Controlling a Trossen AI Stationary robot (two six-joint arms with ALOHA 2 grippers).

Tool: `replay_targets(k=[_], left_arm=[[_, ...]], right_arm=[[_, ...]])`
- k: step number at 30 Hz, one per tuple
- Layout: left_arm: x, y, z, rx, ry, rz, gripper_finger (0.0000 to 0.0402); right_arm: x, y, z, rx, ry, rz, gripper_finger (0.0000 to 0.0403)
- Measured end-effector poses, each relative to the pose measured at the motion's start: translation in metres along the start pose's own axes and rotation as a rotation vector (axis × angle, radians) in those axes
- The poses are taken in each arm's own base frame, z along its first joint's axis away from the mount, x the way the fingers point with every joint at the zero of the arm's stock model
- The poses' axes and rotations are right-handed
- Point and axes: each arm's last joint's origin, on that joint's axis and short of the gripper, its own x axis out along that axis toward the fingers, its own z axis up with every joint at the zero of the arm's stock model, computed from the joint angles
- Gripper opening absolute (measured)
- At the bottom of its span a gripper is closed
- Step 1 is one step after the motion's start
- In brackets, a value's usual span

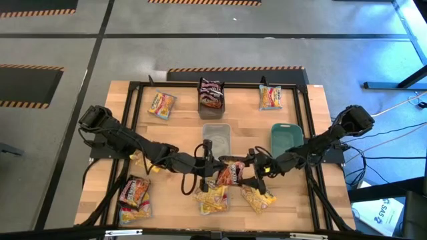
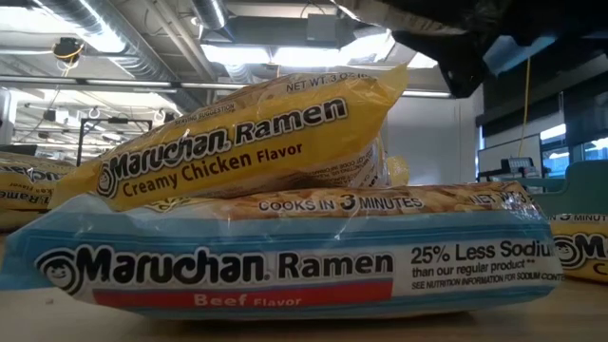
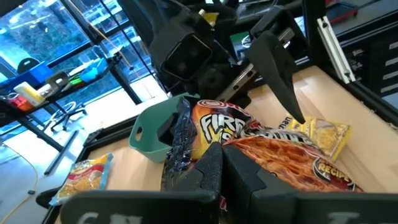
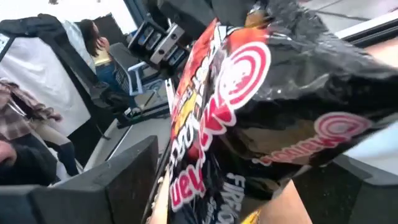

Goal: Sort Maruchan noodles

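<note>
Glossy plastic packets (image 1: 229, 175), wooden table (image 1: 320, 120)

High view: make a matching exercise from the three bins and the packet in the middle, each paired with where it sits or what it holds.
1. dark grey bin
2. teal bin
3. clear bin
4. dark red packet

A. between the left gripper and the right gripper
B. holds dark packets
C. nearest the right arm
D. between the dark grey bin and the grippers

Pairs: 1-B, 2-C, 3-D, 4-A
</note>
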Motion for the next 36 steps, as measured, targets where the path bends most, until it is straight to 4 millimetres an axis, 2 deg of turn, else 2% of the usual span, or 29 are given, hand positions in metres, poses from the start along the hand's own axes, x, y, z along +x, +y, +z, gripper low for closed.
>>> replay_targets(k=[3,6,15,19,23,27,32,36], left_arm=[[0.0,0.0,0.0,0.006,0.0,0.0,0.0],[0.0,0.0,0.0,0.009,0.001,0.0,0.0],[-0.001,-0.003,-0.001,0.003,0.015,-0.011,0.0],[-0.003,-0.002,-0.001,-0.002,0.023,-0.014,0.0014],[-0.011,0.003,-0.001,-0.024,0.077,-0.026,0.005],[-0.034,0.013,-0.004,-0.023,0.21,-0.057,0.0077],[-0.064,0.026,-0.014,-0.044,0.412,-0.083,0.0081],[-0.075,0.025,-0.031,-0.05,0.446,-0.087,0.0079]], right_arm=[[0.0,0.002,0.004,-0.009,-0.038,0.015,0.0318],[0.0,0.002,0.005,-0.013,-0.05,0.011,0.0291],[0.0,0.0,0.004,-0.039,-0.056,-0.033,0.0144],[0.0,0.0,0.004,-0.067,-0.056,-0.04,0.0103],[0.0,0.0,0.004,-0.087,-0.055,-0.041,0.0095],[0.002,-0.003,0.006,-0.114,-0.056,-0.068,0.0102],[0.016,-0.014,0.019,-0.164,-0.001,-0.11,0.0097],[0.033,-0.028,0.039,-0.256,0.085,-0.182,0.0097]])
